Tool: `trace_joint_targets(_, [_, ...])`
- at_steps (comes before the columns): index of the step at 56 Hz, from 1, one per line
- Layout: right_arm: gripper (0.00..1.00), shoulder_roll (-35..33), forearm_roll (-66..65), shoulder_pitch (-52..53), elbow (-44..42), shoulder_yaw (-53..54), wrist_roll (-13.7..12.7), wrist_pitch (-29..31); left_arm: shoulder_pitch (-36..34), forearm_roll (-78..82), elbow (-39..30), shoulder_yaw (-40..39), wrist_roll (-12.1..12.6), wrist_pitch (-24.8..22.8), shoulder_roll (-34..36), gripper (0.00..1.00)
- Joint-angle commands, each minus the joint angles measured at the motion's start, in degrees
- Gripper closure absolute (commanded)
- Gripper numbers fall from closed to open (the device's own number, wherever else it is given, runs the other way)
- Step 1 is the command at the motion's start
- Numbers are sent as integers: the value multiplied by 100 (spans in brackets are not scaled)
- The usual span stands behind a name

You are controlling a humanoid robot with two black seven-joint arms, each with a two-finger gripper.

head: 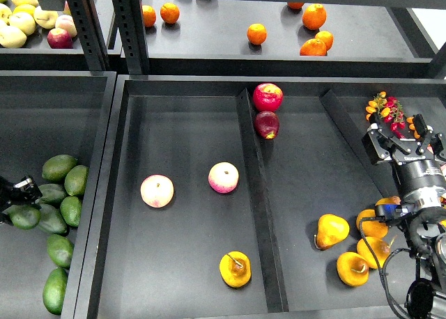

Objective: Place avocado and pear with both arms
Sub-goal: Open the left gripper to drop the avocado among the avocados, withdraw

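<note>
Reaching my left gripper (28,188) among the avocados (59,167), grip unclear; my right gripper (403,143) is hovering open, above the pears (332,230).

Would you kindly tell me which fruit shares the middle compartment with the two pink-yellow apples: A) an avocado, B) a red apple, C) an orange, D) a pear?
D: a lone pear lies near the front of that middle compartment, in front of the two pink-yellow apples.
</note>
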Motion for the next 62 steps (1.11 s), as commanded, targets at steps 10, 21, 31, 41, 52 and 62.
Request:
trace_joint_targets(10, [0,0,0,0,-5,18,1,4,151,87,8,-23,0,-1,-248,49])
trace_joint_targets(21, [0,0,0,-8,-5,27,1,4,151,122,8,-23,0,-1,-257,44])
trace_joint_targets(31, [0,0,0,-8,-5,27,1,4,160,131,8,-58,0,-1,-248,34])
trace_joint_targets(41, [0,0,0,-61,4,27,-8,4,160,131,17,-102,0,-1,-222,23])
trace_joint_targets(52, [0,0,0,-96,4,18,-8,13,142,131,17,-225,0,-1,-169,13])
trace_joint_targets(62, [0,0,0,-96,4,9,-8,13,151,122,17,-348,0,-1,-125,8])
